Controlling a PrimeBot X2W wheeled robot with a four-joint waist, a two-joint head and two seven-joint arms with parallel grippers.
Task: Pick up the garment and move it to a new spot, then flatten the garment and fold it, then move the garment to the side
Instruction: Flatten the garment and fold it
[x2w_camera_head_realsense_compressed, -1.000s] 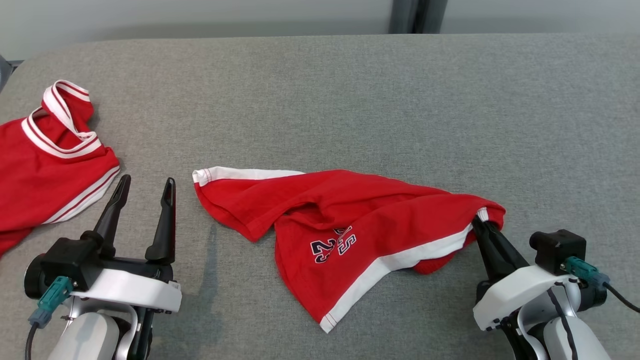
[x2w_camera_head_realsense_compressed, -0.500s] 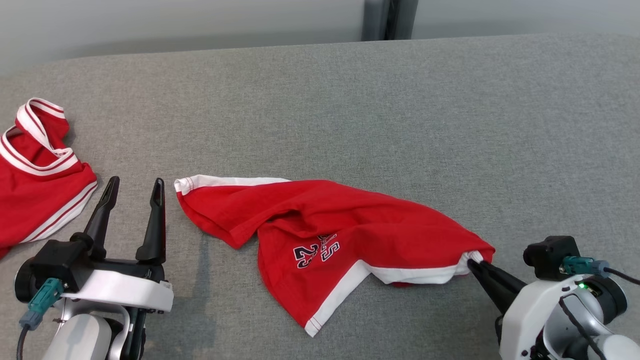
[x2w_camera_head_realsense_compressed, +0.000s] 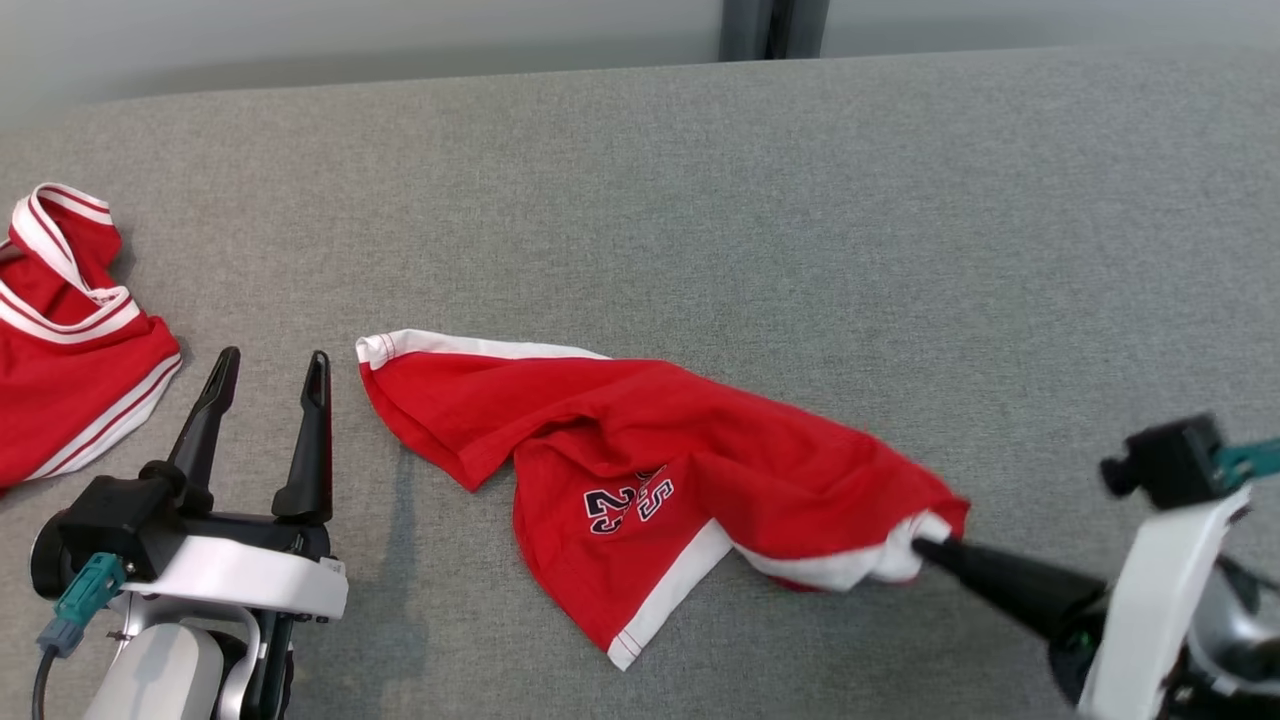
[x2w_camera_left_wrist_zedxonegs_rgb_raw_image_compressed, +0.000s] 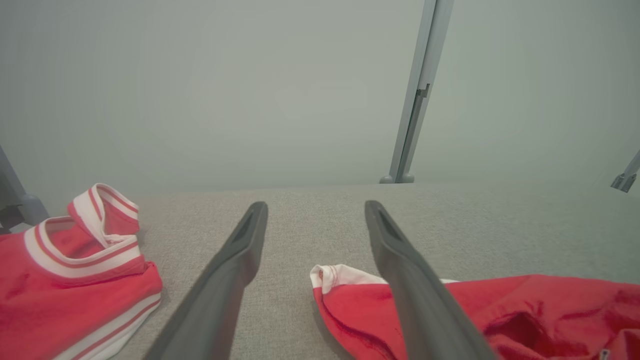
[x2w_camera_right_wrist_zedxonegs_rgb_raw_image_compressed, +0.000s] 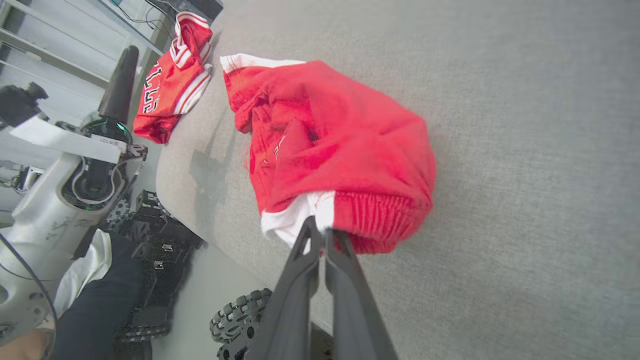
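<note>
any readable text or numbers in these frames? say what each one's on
"23": navy print on the red shorts.
Second navy print beside it: creased, not readable.
Dark lettering on the red jersey: folded and seen at an angle, not readable.
White sticker on the left arm: too small to read.

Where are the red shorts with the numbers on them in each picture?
Head view: the red shorts lie in the middle, in the lower half.
Left wrist view: the red shorts are at the bottom right.
Right wrist view: the red shorts are in the middle, with the right gripper pinching their white hem.
Shared landmark: the striped red jersey, left of the shorts in every view.
</note>
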